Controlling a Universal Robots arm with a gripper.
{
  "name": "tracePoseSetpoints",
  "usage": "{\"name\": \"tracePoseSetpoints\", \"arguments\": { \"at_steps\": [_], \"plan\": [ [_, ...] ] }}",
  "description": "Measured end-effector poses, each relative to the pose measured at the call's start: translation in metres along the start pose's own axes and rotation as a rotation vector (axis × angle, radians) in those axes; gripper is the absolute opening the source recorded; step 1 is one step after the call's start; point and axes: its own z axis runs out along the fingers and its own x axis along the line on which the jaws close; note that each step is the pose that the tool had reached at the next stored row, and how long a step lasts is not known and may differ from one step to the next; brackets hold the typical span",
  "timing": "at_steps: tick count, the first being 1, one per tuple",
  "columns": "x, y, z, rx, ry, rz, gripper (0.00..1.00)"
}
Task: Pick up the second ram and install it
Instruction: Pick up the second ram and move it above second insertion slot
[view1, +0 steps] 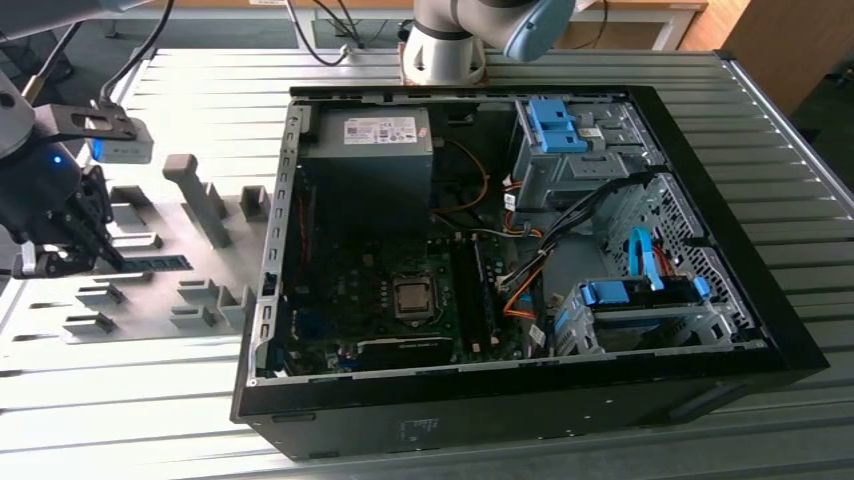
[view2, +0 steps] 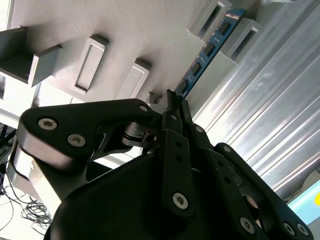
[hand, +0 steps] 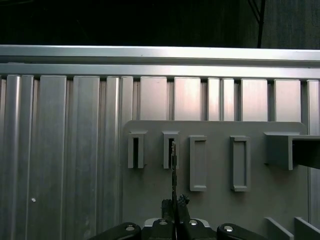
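- The gripper hangs over the grey holder plate at the exterior view's left. In the second wrist view its fingers are pressed together on the near end of the memory stick, pinching it.
- The step in hand, as I judge it, is the pick-up, with the grasp made. The stick's far end is in the air, clear of the slotted blocks.
- The stick is held above the plate, near the plate's edge that borders the ribbed table, and well apart from the computer case.
- It hangs from the fingers, thin edge down, with its long axis level along the plate and running straight away from the fingertips. The far end points along that plate edge.
- It is already free of the slot.
- At the exterior view's right the case lies open, its main board bare. This stick is not yet installed.
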Motion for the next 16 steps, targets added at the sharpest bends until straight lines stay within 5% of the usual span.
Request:
{"name": "tracePoseSetpoints", "arguments": {
  "at_steps": [16],
  "plan": [
    [0.0,0.0004,-0.0044,-0.0002,0.0003,0.0,0.14]
  ]
}}
